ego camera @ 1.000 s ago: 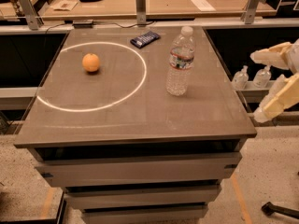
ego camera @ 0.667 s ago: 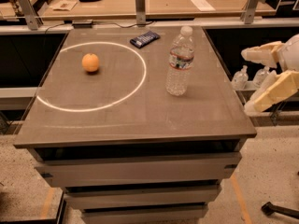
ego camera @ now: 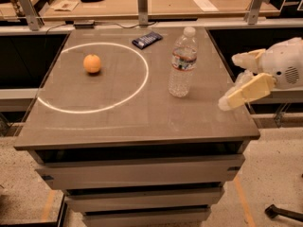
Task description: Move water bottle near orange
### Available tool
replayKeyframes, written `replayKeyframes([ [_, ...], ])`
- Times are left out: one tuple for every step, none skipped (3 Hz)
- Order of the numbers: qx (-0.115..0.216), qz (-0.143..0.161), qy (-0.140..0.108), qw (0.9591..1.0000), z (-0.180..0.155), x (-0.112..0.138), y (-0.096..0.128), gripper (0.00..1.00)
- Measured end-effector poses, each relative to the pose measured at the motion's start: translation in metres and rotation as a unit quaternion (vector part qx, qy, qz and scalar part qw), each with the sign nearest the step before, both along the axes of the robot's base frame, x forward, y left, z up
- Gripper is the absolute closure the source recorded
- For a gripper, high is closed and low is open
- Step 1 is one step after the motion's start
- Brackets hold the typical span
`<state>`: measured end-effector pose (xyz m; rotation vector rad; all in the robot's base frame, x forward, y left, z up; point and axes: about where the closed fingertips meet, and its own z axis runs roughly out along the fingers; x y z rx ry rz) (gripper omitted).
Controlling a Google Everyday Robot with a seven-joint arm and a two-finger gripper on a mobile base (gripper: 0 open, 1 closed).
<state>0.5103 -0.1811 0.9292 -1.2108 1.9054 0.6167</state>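
Note:
The water bottle (ego camera: 182, 63) stands upright on the grey table (ego camera: 137, 122), right of centre, with a white cap and a dark label band with red trim. The orange (ego camera: 92, 63) sits at the left, inside a white circle (ego camera: 92, 77) marked on the tabletop. My gripper (ego camera: 234, 82) is at the table's right edge, to the right of the bottle and apart from it. Its two cream fingers (ego camera: 244, 92) are spread open and hold nothing.
A dark blue flat packet (ego camera: 147, 39) lies at the back of the table, just outside the circle. A wooden bench (ego camera: 156, 1) with metal posts stands behind. Drawers sit below the tabletop. A dark chair base (ego camera: 284, 213) is on the floor at lower right.
My gripper has moved left from beyond the right edge toward the bottle. The bottle and orange have not moved.

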Motion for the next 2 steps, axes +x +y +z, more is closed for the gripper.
replayKeyframes([
  [0.041, -0.015, 0.013, 0.9990, -0.019, 0.016, 0.010, 0.00],
  [0.080, -0.012, 0.010, 0.9967, -0.024, 0.029, 0.016, 0.00],
])
